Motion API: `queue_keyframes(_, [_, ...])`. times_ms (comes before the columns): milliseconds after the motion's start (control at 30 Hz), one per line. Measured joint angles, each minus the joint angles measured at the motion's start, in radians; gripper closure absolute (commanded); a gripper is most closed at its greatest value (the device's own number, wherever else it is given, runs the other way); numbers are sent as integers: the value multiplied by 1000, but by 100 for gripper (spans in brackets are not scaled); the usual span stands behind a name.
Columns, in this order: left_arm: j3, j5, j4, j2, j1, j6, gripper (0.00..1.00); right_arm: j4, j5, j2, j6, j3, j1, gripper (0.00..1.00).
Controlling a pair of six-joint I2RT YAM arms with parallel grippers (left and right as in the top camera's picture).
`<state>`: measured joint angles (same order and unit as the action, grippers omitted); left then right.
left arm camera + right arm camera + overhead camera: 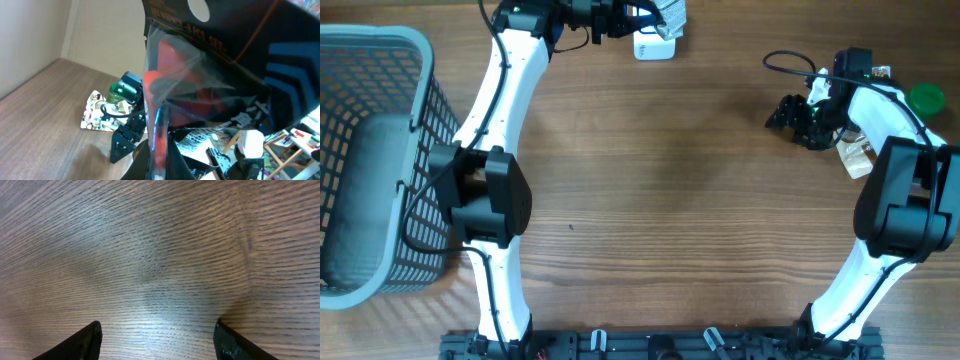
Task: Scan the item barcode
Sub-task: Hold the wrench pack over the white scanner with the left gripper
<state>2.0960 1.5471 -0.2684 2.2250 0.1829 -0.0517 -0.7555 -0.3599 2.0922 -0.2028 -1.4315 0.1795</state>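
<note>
The item is a clear plastic pack (175, 75) with red contents and a black printed header card. My left gripper (159, 160) is shut on its lower edge and holds it up close to the camera. From overhead the pack (671, 14) and the left gripper (638, 16) are at the table's far edge, just above a white boxy object (655, 47). No barcode is readable in any view. At the right side my right gripper (788, 114) hangs low over the wood. In its wrist view the right gripper (157, 340) is open, with only bare wood between the fingertips.
A grey mesh basket (380, 60) fills the left edge of the table. Behind the right arm lie a green-lidded container (925, 98) and a printed card pack (858, 158). The left wrist view also shows the green lid (120, 90), the card pack (97, 112) and clutter beyond the table.
</note>
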Motion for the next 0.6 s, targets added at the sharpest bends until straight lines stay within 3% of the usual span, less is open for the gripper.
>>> queue_keyframes(600, [0,0,0,0,1,55,96,8,32,-2,0,0,0,28])
